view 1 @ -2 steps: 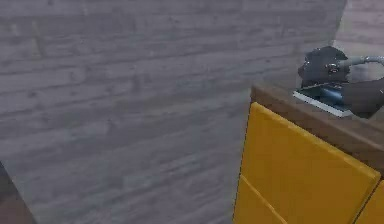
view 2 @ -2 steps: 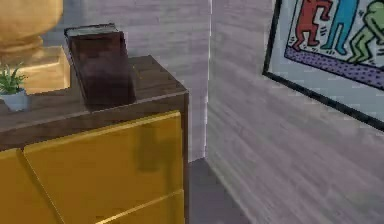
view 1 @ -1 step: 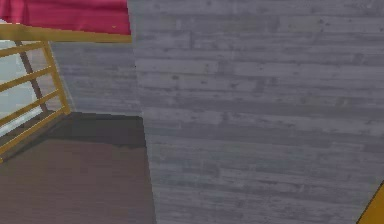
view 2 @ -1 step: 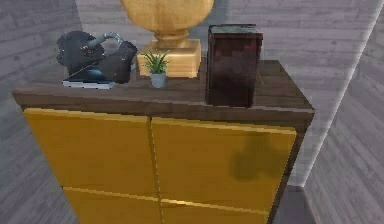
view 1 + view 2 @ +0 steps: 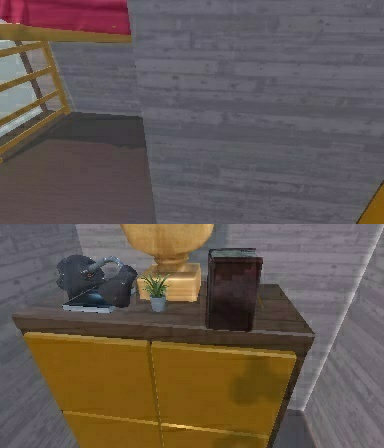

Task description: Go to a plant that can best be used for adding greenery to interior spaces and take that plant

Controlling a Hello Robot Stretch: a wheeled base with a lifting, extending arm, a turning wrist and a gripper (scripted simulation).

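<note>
Room: grey plank wall [image 5: 260, 110] close ahead in the forward view, a yellow wooden frame [image 5: 30, 90] at that view's left with something red [image 5: 70, 15] lying above it, and dark floor [image 5: 70, 185] below.

Surface: in the arm side view, a yellow-fronted cabinet [image 5: 150, 374] with a dark wooden top [image 5: 120, 321].

Task item: a small potted plant [image 5: 156, 290] stands upright on the top, left of the middle and toward the front. It has thin green leaves in a small pale pot.

Neighbours: a large golden ornament [image 5: 168, 246] on a square base stands just behind the plant. A dark grey lumpy object [image 5: 95, 280] sits near on the left, and a tall dark brown box [image 5: 235, 289] on the right.

Handling, as judged:
- The plant is likely light and easily tipped.
- The leaves are soft and give no hold.
- The pot is rigid, probably smooth, and possibly breakable.
- The pot wall, below the foliage, is the proper place to take hold.
- The approach should come from the cabinet's front edge, since the ornament's base crowds the rear.

End effector: its state cannot be told from these pictures.
</note>
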